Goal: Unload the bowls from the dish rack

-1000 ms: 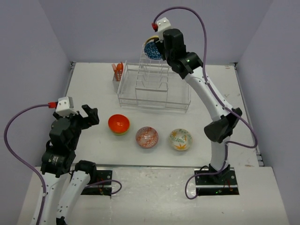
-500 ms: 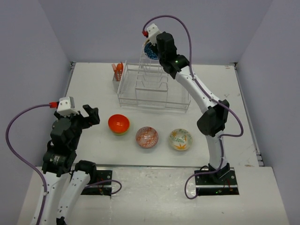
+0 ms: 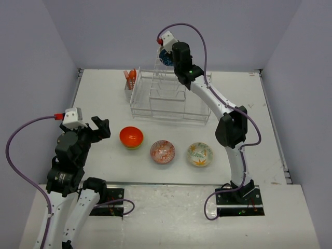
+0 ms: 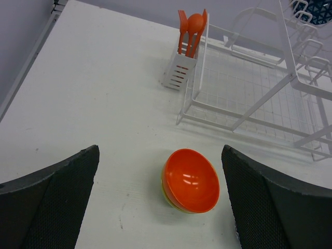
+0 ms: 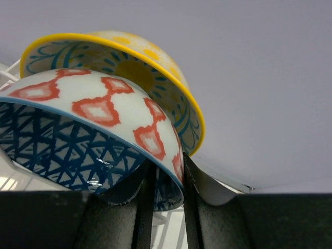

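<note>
Four of six out, by the look of things. On the white table point(image 3: 104, 93), in front of the white wire dish rack point(image 3: 171, 98): plain orange round bowl point(image 4: 191, 180) nested in a lime green bowl point(image 4: 165, 193), then a red-and-white patterned bowl point(image 3: 162, 151), then a white bowl with orange leaves point(image 3: 200, 154), each group apart from the next.

Left to unload: two. Blue-latticed bowl with red diamonds on its white outside point(image 5: 78, 155), leaning against a yellow-rimmed bowl with a yellow centre point(image 5: 129, 67), both up on the rack's tall far dividers.

Right gripper point(image 5: 165, 179) up there at the blue bowl, one finger inside the rim and one outside, seemingly clamped on the wall. Not yet lifted clear of the rack, as far as can be told.

Left gripper point(image 3: 99, 127) spread wide and grasping nothing, hovering near the orange bowl.

Probably the fifth bowl's removal under way; yellow-rimmed one after that.
</note>
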Controlling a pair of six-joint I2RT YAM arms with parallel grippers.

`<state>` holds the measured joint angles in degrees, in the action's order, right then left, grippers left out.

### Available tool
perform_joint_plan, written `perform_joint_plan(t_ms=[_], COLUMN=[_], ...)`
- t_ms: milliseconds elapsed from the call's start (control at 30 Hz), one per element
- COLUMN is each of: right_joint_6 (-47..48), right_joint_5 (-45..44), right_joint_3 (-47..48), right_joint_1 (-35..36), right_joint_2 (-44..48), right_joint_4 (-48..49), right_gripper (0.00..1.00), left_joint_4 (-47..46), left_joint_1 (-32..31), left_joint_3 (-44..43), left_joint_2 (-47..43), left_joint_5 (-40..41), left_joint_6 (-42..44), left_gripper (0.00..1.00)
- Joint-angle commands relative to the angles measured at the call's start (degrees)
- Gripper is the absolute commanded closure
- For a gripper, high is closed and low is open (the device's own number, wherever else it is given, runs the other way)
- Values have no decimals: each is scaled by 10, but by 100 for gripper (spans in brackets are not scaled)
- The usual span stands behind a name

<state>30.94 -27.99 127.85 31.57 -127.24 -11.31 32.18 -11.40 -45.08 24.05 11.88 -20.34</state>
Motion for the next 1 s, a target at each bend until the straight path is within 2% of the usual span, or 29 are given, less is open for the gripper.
perform_joint_plan(t_ms=[0, 133, 200, 433, 467, 967], right_joint_6=[-1, -2, -1, -5, -9, -20], right_joint_5=[-10, -17, -22, -29, -31, -39], right_joint_3=[-23, -31, -34, -56, -63, -113], right_joint_1=[2, 2, 2, 4, 4, 4], right_joint_2=[28, 32, 33, 54, 61, 110], right_joint_4=[84, 99, 105, 127, 135, 192], right_gripper=[75, 81, 91, 96, 100, 100], left_joint_4=[-30, -31, -32, -34, -34, -34], left_joint_1=[-3, -6, -7, -8, -8, -8], left_joint_3=[10, 10, 11, 12, 13, 14], left_joint_2=[-9, -11, -12, -16, -16, -19], left_joint_5=[-9, -10, -11, -13, -13, -12], left_joint_6=[13, 13, 13, 13, 13, 13], left_gripper=[0, 0, 0, 0, 0, 0])
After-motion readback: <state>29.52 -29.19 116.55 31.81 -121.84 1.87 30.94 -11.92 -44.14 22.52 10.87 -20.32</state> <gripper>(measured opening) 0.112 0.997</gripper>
